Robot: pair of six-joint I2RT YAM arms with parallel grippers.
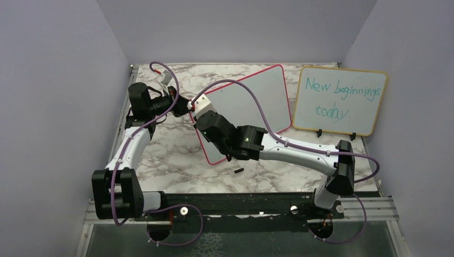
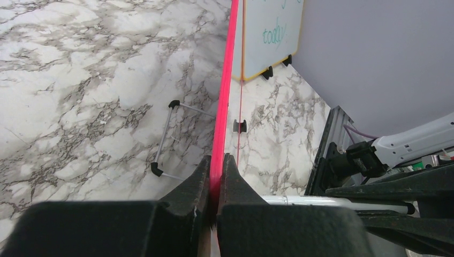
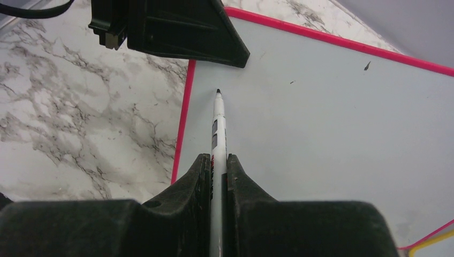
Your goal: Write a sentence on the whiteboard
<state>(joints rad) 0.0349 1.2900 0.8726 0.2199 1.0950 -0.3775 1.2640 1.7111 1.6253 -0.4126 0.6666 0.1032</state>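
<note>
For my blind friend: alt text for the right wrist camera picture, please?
The right tool grips a white marker, black tip pointing across a nearly blank, pink-framed whiteboard near its edge. The left tool shows at the top, marble tabletop on the left.

Two boards are in view: one whiteboard [image 1: 257,96] with a red-pink frame, and one yellow-framed board [image 1: 365,120] with two lines of teal writing [image 1: 342,88] and two black feet [image 1: 319,134] showing. There is one marker [image 3: 218,123], one small black object [image 1: 238,171] on the desk [image 1: 171,160], one wire stand [image 2: 166,136], and two arms, the left arm [image 1: 131,147] and the right arm [image 1: 300,152], each with one hand: the left hand [image 2: 217,160] and the right hand [image 3: 218,159].
</note>
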